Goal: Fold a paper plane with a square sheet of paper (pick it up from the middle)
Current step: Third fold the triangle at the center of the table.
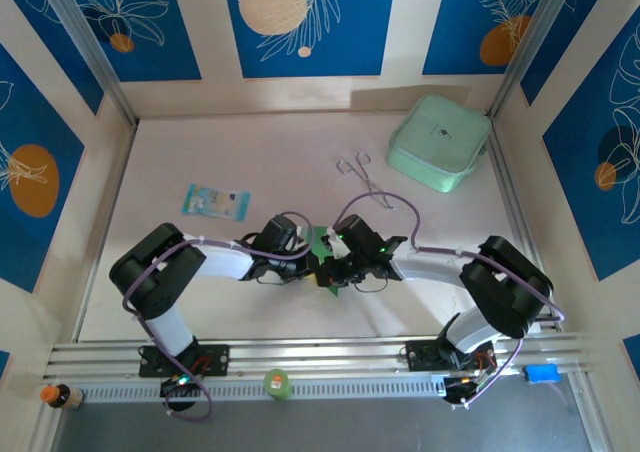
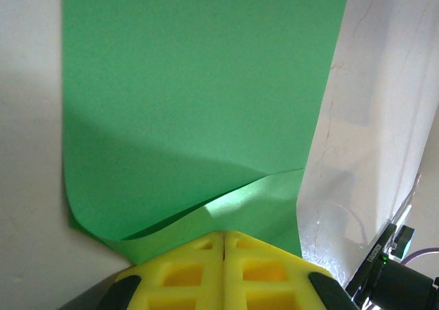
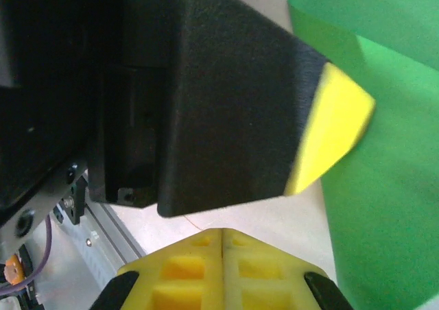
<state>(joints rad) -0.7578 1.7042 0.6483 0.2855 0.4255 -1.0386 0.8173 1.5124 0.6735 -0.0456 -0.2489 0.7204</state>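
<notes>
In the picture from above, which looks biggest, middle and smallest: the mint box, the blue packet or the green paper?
1. mint box
2. blue packet
3. green paper: the bit showing looks smallest, but much of it is covered, so its place is unsure.

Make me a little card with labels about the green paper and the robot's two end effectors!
paper: green sheet, one edge curled up, lying between the arms
left end effector: shut, tips at the curled edge; grip unclear
right end effector: shut, nothing between its fingers, beside the sheet
farther back on the table: mint box, blue packet
</notes>
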